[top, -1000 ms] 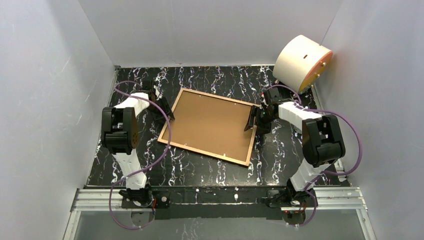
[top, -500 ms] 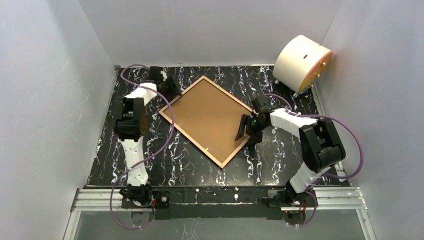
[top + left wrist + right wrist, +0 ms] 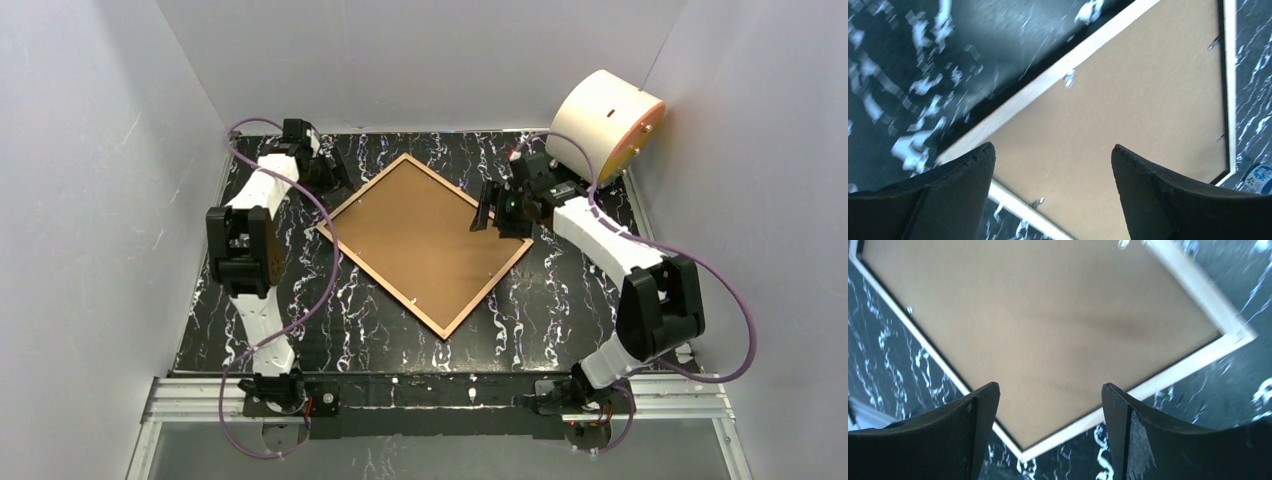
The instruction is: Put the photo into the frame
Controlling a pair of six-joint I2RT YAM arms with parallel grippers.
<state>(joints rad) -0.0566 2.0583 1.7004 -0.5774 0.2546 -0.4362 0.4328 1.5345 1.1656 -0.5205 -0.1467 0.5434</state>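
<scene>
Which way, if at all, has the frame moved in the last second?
Yes: the frame turned clockwise in the top view, and one corner now points at the table's far edge.

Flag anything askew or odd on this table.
The light-brown wooden rectangular picture frame lies back-up, turned diamond-wise to the edges of the black marbled table. A cream cylindrical drum sits tilted at the far right corner.

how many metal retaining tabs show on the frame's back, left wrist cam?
4 small metal tabs on the light wooden picture frame: one upper-left rail, two right rail, one lower-left rail. The left end effector may hide more.
</scene>
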